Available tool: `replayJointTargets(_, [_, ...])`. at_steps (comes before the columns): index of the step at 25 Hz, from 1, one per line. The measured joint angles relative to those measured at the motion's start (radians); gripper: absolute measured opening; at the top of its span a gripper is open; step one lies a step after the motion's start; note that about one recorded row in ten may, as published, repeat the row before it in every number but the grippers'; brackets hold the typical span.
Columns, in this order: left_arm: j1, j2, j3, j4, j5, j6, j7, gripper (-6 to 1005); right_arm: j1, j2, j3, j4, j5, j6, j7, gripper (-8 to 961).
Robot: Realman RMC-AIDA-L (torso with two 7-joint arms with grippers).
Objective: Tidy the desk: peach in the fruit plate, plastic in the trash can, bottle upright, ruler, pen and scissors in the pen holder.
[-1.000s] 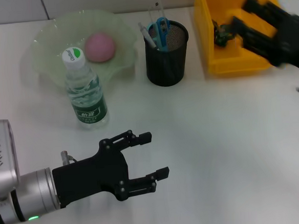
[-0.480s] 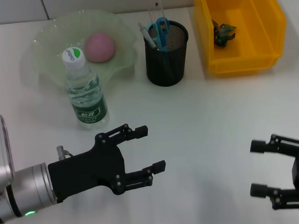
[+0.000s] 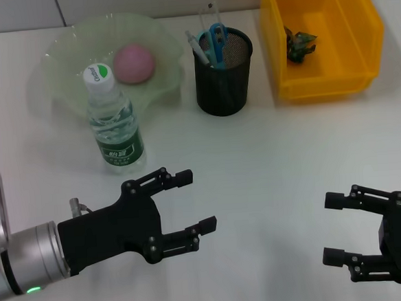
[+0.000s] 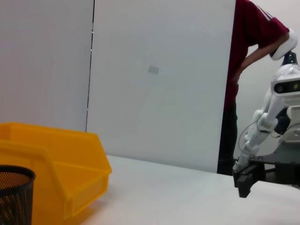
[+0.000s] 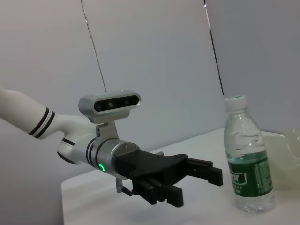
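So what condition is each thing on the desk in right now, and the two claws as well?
Bottle: upright, cap on.
Peach: in the fruit plate.
Pen holder: upright, with the scissors and a pen inside.
Plastic: in the yellow trash bin.
Left gripper: open, empty, above the desk.
Right gripper: open, empty, above the desk.

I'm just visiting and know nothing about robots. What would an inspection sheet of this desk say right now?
Surface: white table, no spills seen.
Job's things: peach in the fruit plate; bottle upright beside the plate; scissors and pen in the pen holder; crumpled plastic in the yellow bin.
Clutter: nothing seen.
Grippers: left gripper and right gripper open, empty, near the front edge.
Cables: a thin cable by the right arm.
Surroundings: pale wall and a person.
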Motion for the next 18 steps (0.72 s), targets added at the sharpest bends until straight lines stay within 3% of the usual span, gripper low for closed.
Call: replayJointTargets(18, [-0.002,0.013,-0.005,-0.01,0.034,0.05,-0.02,807,0.004,0.004,0.007,0.001,0.008,0.053,-0.001,835])
